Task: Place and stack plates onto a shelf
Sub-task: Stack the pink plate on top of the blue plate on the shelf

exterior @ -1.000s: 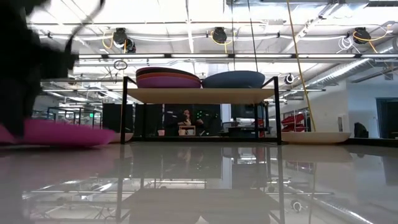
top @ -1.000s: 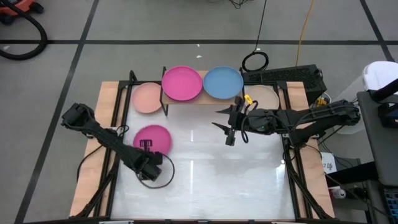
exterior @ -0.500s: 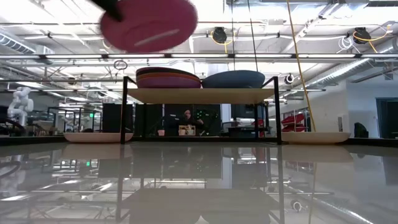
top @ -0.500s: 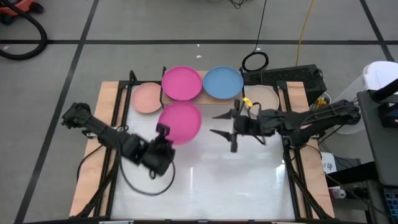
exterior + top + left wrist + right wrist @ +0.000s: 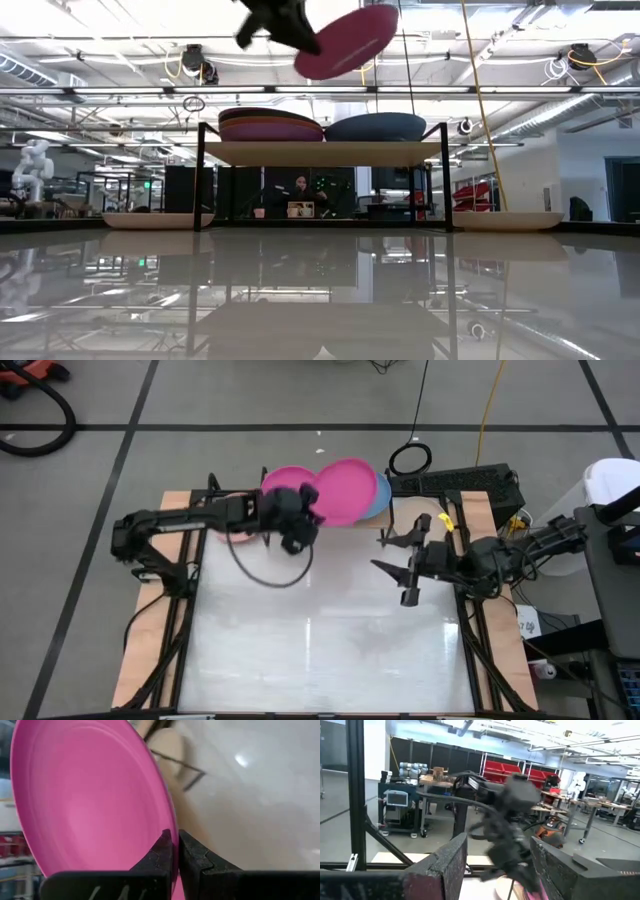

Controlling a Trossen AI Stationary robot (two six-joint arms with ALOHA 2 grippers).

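White tabletop lay bare and glossy in front of the shelf, with open room across its whole near half. On the shelf, seen level, a stack with a magenta plate on top sat at one end and a blue plate at the other, its rim near the shelf's end post. Two pale plates rested on the table beside the shelf, one off each end, the other past the far post. The left gripper was clamped on the rim of a hot pink plate, its fingers pinched tight on the edge; the plate hung tilted high above the shelf, well clear of the stack, over the blue plate as seen from above. The right gripper hovered in front of the shelf's blue-plate end, apart from it, fingers spread wide and holding nothing.
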